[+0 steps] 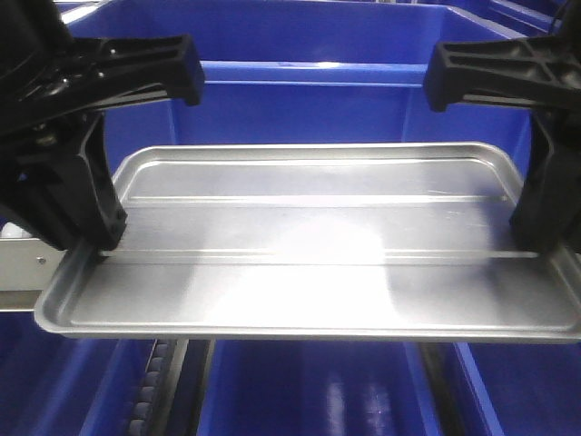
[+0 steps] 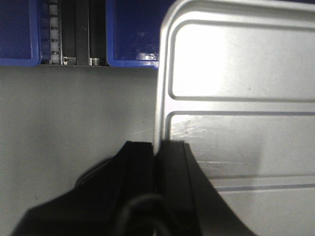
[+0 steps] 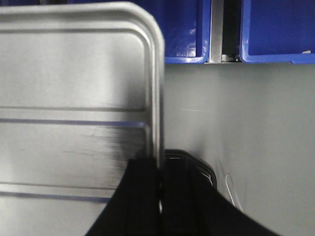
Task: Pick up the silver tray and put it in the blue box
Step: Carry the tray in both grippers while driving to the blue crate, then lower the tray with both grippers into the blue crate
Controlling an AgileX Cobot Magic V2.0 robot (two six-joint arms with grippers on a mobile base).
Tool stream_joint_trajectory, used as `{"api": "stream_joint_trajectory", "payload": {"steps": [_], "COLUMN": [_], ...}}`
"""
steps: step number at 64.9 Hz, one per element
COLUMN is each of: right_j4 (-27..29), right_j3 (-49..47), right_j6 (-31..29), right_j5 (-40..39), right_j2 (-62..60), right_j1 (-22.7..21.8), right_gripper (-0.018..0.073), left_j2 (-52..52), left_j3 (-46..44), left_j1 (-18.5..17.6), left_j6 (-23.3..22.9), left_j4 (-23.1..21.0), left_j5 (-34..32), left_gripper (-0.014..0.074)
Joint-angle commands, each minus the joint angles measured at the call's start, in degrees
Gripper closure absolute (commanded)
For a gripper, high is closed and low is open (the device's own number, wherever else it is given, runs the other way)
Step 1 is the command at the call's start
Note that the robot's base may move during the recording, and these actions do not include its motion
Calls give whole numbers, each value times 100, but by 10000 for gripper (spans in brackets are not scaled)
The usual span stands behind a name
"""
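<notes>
The tray [image 1: 309, 263] lies level — the crate [image 1: 300, 100] directly behind it.

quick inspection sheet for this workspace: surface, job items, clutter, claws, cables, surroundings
surface: grey surface, bare, lying under the tray
silver tray: empty, held about level by both short ends
blue box: open, beyond the tray; tray not yet in it
clutter: nothing seen
left claw: shut on the tray's rim
right claw: shut on the opposite rim
cables: thin wire beside the right claw
surroundings: further blue crates, roller track between them
</notes>
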Motion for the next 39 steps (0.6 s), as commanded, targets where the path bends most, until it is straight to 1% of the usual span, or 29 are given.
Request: {"api": "stream_joint_trajectory", "payload": {"steps": [1, 12, 21, 27, 32, 39], "right_j4": [-364, -364, -465, -561, -783, -1253], "right_j3": [-120, -120, -183, -379, -626, -1057], "right_j6": [-20, -20, -20, -20, -25, -25], "right_j5": [200, 151, 73, 74, 80, 87], "right_j2": [-147, -147, -147, -147, -147, -147], "right_j1": [-22, -22, -41, -41, -41, -41], "right_gripper": [500, 500, 500, 500, 500, 500], "left_j2": [-172, -172, -172, -172, -172, -172], "left_j3": [-114, -114, -190, -415, -680, -1036], "left_j1": [-8, -8, -8, -8, -8, -8], "left_j6": [-33, -33, -33, -33, -33, -33], "left_j4": [284, 284, 590, 719, 930, 1433], "left_j5": [195, 191, 133, 243, 256, 256], "left_gripper": [700, 700, 700, 700, 700, 700]}}
